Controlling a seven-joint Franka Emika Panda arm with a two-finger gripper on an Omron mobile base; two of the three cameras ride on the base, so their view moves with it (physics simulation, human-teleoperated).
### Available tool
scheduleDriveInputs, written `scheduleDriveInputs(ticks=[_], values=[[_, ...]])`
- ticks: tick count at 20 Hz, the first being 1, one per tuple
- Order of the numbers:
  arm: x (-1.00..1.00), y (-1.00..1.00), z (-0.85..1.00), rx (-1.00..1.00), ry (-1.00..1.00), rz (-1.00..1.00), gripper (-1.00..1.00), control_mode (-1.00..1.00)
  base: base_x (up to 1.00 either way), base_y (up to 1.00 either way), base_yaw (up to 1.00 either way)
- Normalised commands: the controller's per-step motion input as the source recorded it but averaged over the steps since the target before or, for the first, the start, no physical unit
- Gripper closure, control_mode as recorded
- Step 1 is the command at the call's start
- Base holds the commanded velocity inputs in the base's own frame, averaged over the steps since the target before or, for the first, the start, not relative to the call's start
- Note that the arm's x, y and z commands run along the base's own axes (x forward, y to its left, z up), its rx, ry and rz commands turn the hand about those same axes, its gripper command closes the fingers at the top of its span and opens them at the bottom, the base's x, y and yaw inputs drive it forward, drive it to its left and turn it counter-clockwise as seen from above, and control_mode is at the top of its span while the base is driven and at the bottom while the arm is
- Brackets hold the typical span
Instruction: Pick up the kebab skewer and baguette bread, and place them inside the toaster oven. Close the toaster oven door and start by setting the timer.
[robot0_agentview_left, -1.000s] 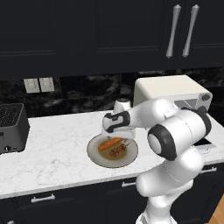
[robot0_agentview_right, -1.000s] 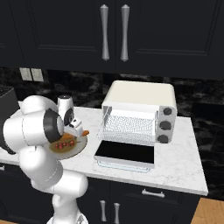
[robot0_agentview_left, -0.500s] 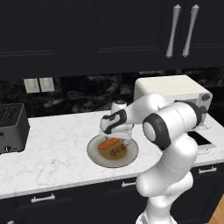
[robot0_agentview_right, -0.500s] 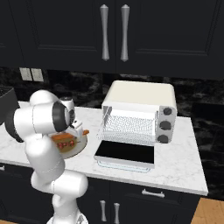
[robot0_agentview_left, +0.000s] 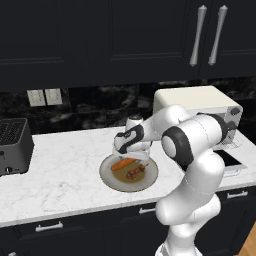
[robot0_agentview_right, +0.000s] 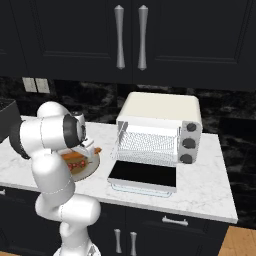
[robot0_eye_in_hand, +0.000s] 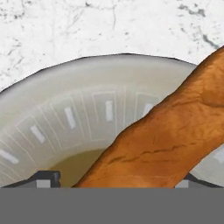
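A grey plate (robot0_agentview_left: 107, 178) on the white marble counter carries the orange-brown baguette bread (robot0_agentview_left: 123, 164) and, next to it, the kebab skewer (robot0_agentview_left: 135, 173) with dark red chunks. My gripper (robot0_agentview_left: 128, 158) is down at the plate, open, with its fingertips on either side of the baguette (robot0_eye_in_hand: 166, 135); the left tip stands clear of the loaf. The plate's rim (robot0_eye_in_hand: 65, 87) curves behind the loaf. To the right stands the cream toaster oven (robot0_agentview_right: 160, 107), its door (robot0_agentview_right: 142, 172) folded down flat and the wire rack (robot0_agentview_right: 147, 142) bare.
A dark slot toaster (robot0_agentview_left: 12, 145) sits at the counter's far left. A white part of my arm shows just behind the plate. Round knobs (robot0_agentview_right: 189, 142) run down the oven's right side. Dark cabinets hang above, and the counter's front edge is close to the plate.
My hand has come down lower onto the plate, straddling the baguette, and the arm's elbow has swung right. The plate, food and oven stay put.
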Motion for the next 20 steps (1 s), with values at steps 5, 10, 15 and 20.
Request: scheduleDriveInputs(ticks=[5, 10, 15, 20], values=[[-0.12, -0.07, 0.11, 0.0, 0.0, -0.02, 1.0, -1.0, 0.0, 0.0, 0.0], [-0.48, -0.37, 0.69, 0.01, -0.05, 0.0, 1.0, -1.0, 0.0, 0.0, 0.0], [-0.79, -0.68, 0.98, 0.09, -0.08, -0.02, 1.0, -1.0, 0.0, 0.0, 0.0], [-0.99, -0.58, 0.84, 0.12, -0.14, -0.13, 1.0, -1.0, 0.0, 0.0, 0.0]])
